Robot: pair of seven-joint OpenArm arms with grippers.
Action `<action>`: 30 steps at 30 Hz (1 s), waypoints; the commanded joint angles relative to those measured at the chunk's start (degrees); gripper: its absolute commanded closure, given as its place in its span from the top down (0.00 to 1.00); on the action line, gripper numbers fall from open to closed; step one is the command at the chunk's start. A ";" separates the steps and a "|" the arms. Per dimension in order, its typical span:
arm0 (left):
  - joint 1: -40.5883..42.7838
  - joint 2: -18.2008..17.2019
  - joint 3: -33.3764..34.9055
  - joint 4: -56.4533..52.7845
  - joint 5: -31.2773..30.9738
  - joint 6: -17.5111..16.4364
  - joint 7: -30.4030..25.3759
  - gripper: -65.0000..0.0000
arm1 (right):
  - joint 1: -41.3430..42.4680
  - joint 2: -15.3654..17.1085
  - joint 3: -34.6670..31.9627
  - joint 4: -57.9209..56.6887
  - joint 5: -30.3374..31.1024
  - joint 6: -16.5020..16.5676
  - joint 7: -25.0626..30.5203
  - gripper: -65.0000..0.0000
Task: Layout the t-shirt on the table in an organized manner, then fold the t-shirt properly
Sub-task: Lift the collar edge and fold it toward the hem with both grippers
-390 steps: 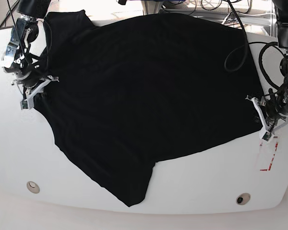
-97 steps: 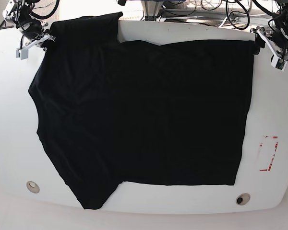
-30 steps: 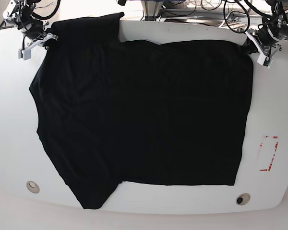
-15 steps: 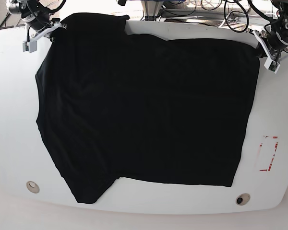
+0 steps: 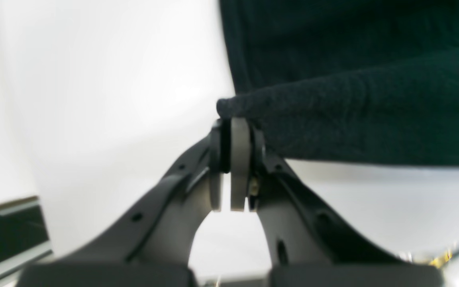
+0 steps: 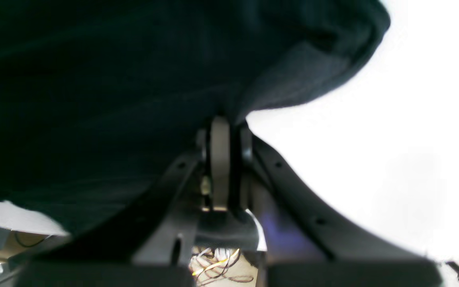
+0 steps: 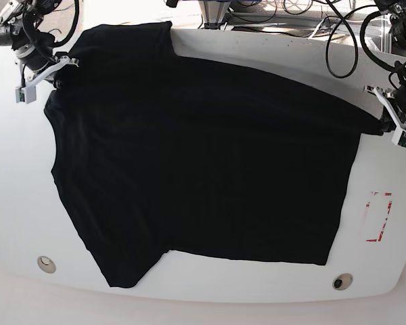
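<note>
At the table's (image 7: 257,288) near edge sit two small round holes (image 7: 46,263), one toward each corner; a red dashed rectangle mark (image 7: 378,217) lies near the right side, its detail too small to read, and no brand, label or lettering shows anywhere; the black t-shirt (image 7: 203,156) lies spread across most of the glossy white top, one sleeve reaching toward the near-left hole; farther back, on the view's right, the left gripper (image 7: 387,125) is pressed together on the shirt's corner, a pinch the left wrist view confirms (image 5: 231,131); at the far left, the right gripper (image 7: 54,70) is likewise clamped on the cloth edge (image 6: 225,127).
</note>
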 commanded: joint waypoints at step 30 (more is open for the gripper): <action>-24.64 3.96 10.47 -20.26 15.24 0.07 -1.47 0.01 | 19.19 5.99 -7.71 -21.21 -3.36 0.14 5.66 0.00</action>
